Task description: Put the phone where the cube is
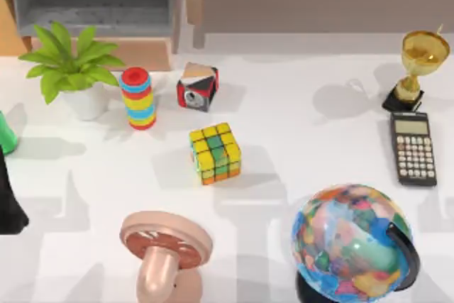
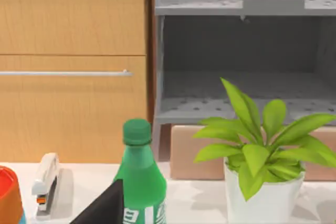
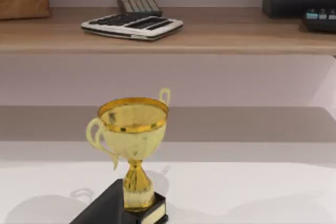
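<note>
Where the phone lies cannot be told. The Rubik's cube [image 1: 215,152] sits mid-tabletop, with a second tilted red-and-black cube [image 1: 197,86] just behind it; the wrong target could be chosen. The black calculator [image 1: 413,147] at the right could be mistaken for the phone. A dark form [image 1: 8,200], likely the left arm, is at the left edge; neither hand's opening can be told.
</note>
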